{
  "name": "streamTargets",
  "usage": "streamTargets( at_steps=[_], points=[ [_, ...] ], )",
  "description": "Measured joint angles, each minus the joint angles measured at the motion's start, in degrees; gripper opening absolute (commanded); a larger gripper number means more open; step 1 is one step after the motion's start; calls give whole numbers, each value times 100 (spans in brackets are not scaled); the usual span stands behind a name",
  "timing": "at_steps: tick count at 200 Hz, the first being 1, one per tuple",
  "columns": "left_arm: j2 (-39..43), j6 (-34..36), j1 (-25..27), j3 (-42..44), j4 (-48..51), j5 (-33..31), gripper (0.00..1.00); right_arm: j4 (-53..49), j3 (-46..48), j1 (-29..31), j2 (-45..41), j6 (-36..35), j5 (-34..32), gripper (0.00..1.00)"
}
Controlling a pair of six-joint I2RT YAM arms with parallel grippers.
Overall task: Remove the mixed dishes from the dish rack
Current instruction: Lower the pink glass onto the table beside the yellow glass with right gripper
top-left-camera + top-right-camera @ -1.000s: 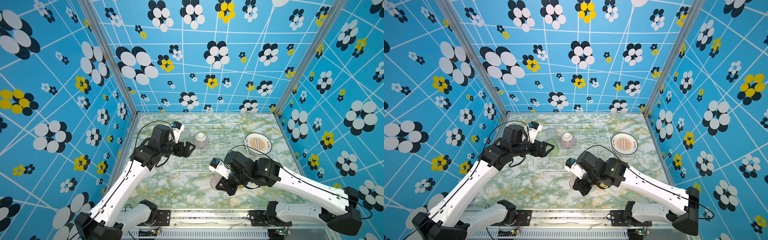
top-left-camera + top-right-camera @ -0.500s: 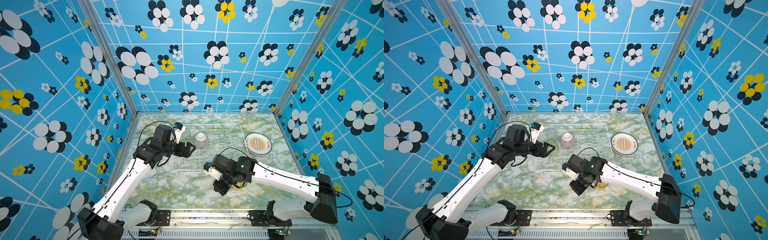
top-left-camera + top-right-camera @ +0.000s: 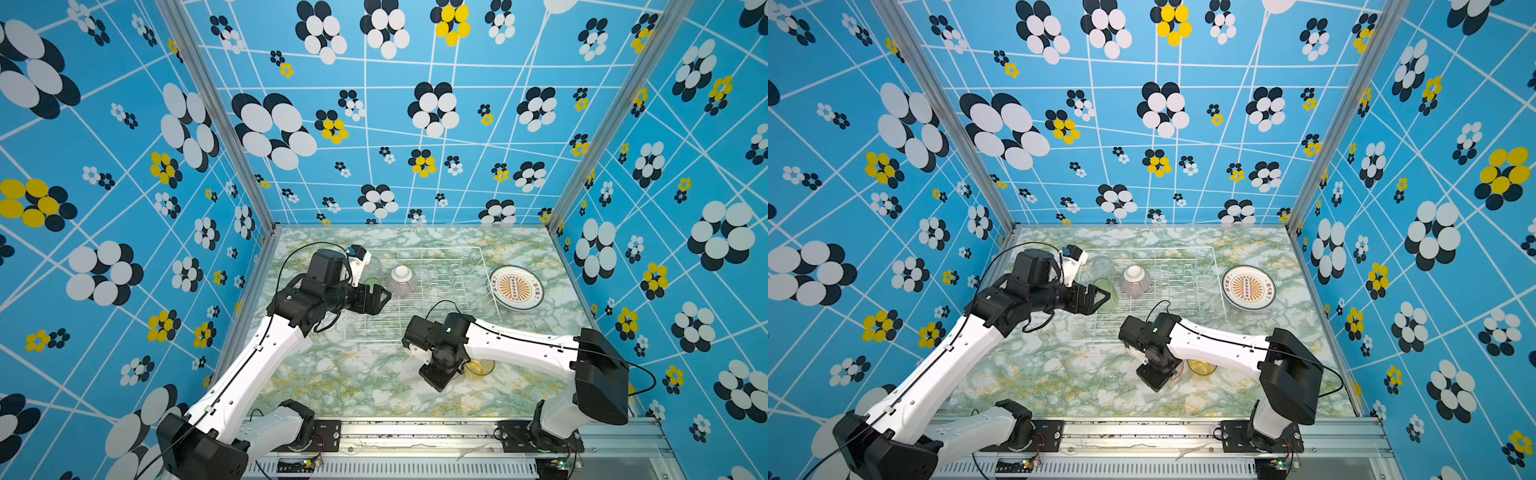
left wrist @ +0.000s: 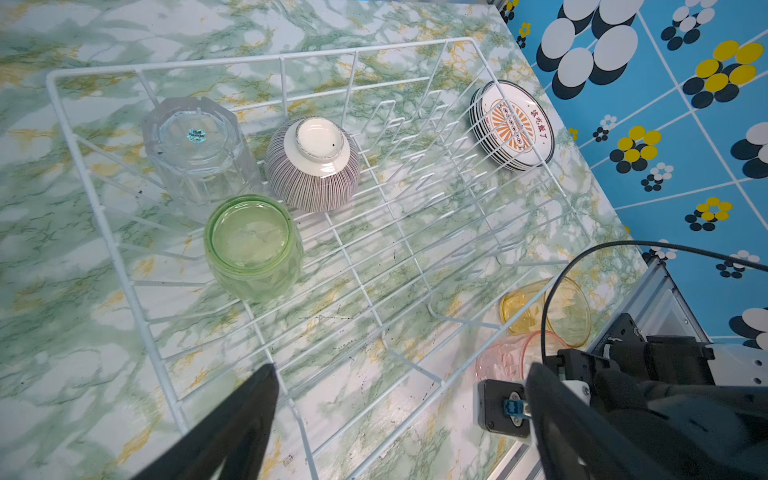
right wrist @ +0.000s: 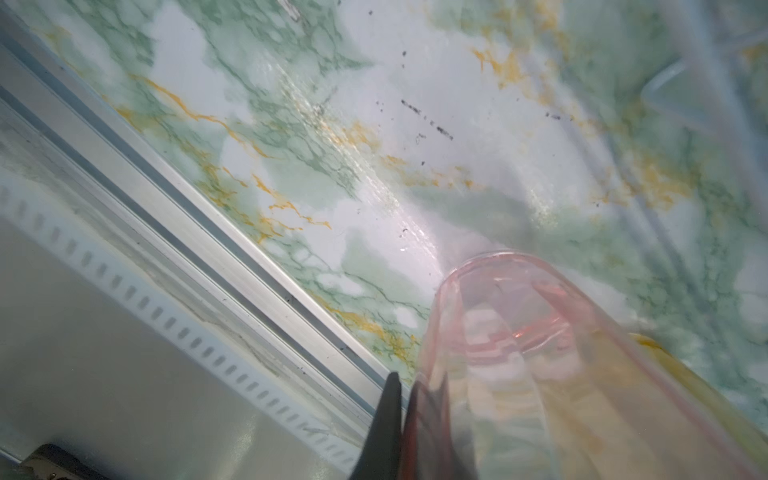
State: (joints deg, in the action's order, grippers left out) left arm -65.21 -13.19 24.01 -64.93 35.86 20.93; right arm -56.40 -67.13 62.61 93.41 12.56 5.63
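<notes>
Desk (image 3: 332, 382): green marble; blue flowered walls (image 3: 415, 124).
Rack (image 4: 374, 270): bowl (image 4: 313, 164), green glass (image 4: 253, 245) inside.
Left pincer (image 3: 382, 298): wide, over rack.
Right pincer (image 5: 409, 390): pinching pink glass (image 5: 519, 332) beside amber glass (image 4: 569, 311).

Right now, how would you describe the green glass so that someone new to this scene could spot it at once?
Find the white wire rack in the middle of the scene. At its left end in both top views, three things cluster: a clear glass, a striped bowl and the green glass. It is the only green one, and the nearest of the three to the robot.
</notes>
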Motion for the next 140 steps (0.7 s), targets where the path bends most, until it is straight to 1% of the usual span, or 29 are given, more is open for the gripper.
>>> streamTargets(
  at_steps=[41,98,140],
  points=[
    [-22,63,-4,0,42,-22,94,0,-11,0,184,-66,-184,0],
    [-197,149,-4,-2,452,-507,94,17,-9,-48,319,-173,-214,0],
    [-262,227,-4,-2,625,-693,94,42,-9,-76,332,-278,-190,0]
  ],
)
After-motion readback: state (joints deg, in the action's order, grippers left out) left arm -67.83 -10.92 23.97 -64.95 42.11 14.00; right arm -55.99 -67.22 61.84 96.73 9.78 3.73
